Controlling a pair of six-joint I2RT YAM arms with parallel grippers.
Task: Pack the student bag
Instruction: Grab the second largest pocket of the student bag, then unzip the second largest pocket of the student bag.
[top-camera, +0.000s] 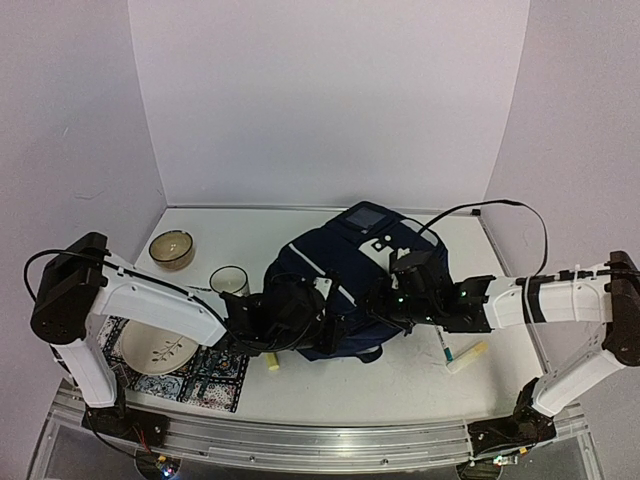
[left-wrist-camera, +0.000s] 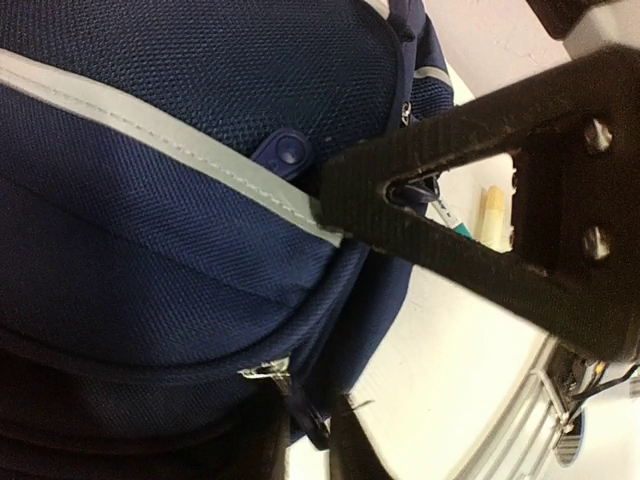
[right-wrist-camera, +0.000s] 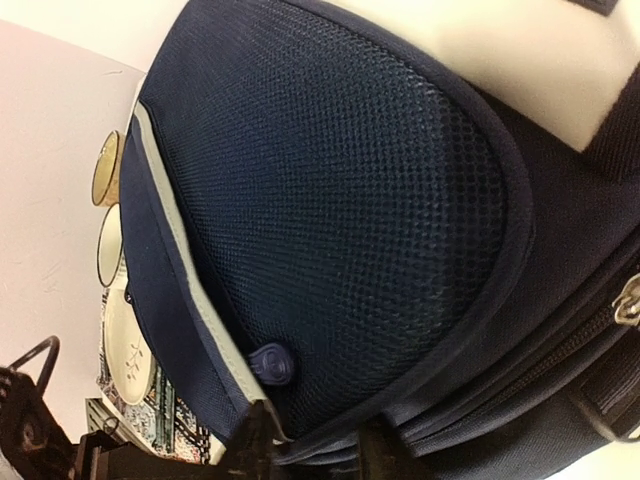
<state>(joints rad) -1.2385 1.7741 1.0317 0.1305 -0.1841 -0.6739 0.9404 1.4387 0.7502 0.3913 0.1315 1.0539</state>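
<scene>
The student bag (top-camera: 335, 265) is a dark navy backpack with white stripe trim, lying in the middle of the table. My left gripper (top-camera: 298, 312) is at its near left side. In the left wrist view my left gripper (left-wrist-camera: 305, 452) is shut on the bag's dark zipper pull (left-wrist-camera: 310, 420), which hangs from a metal slider (left-wrist-camera: 262, 372). My right gripper (top-camera: 385, 300) is at the bag's near right side. In the right wrist view my right gripper (right-wrist-camera: 315, 455) is closed on a fold of the bag's fabric (right-wrist-camera: 330, 250) beside the white stripe (right-wrist-camera: 190, 290).
A pen (top-camera: 444, 347) and a pale yellow stick (top-camera: 468, 355) lie right of the bag. A small yellow piece (top-camera: 272, 363) lies at its near left. A mug (top-camera: 229, 282), a bowl (top-camera: 172, 249) and a plate (top-camera: 155, 347) on a patterned mat (top-camera: 210, 378) stand to the left.
</scene>
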